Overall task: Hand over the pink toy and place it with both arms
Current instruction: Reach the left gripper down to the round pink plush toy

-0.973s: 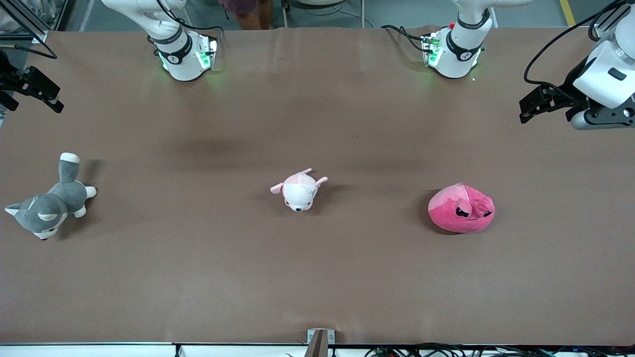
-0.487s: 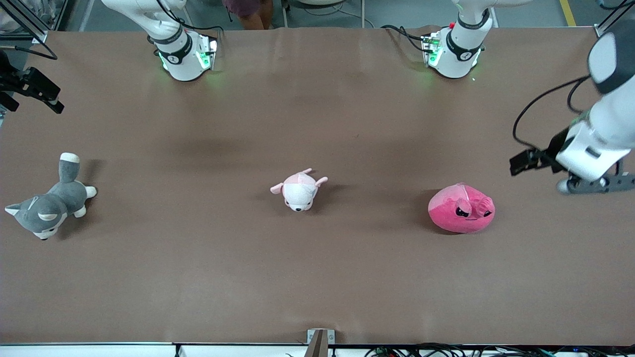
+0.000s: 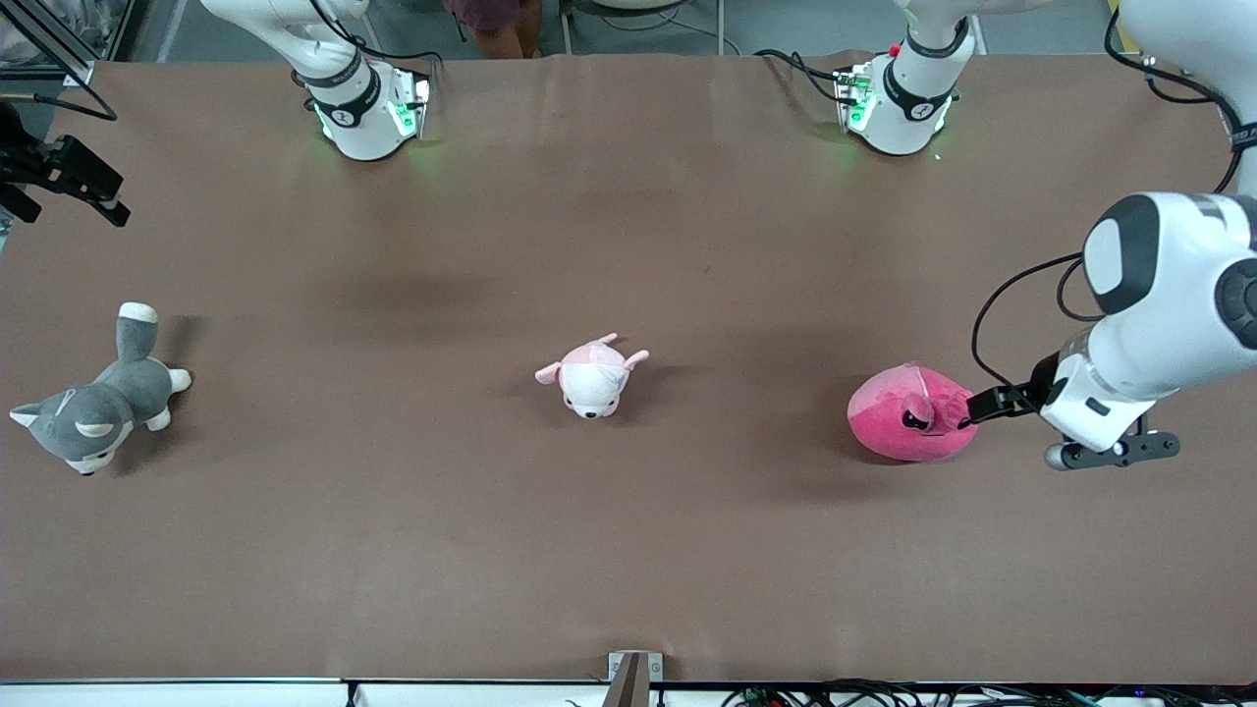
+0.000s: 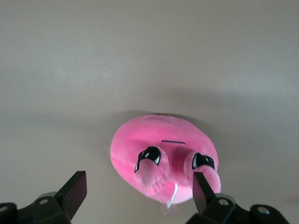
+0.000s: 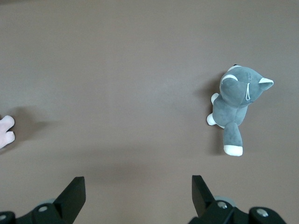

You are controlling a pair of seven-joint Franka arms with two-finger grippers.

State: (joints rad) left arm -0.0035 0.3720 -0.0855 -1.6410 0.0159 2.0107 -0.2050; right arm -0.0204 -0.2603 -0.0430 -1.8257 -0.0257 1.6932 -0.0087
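Brown paper covers the table (image 3: 628, 550), and the pink toy (image 3: 908, 427) lies toward the left arm's end, well apart from the pale plush (image 3: 592, 378) and husky (image 3: 93, 412). My left gripper (image 4: 140, 189) is spread wide well above the toy, holding nothing. The right gripper (image 5: 138, 193), parked beside the table, waits open. I judge the toy light and squashy, so I'd pinch deep across its body.

Front view is taken from high, facing the arm bases. The pink toy (image 3: 911, 424) is framed close in the left wrist view (image 4: 163, 156). The husky plush (image 5: 236, 105) is seen from high in the right wrist view, shared with front (image 3: 93, 405).
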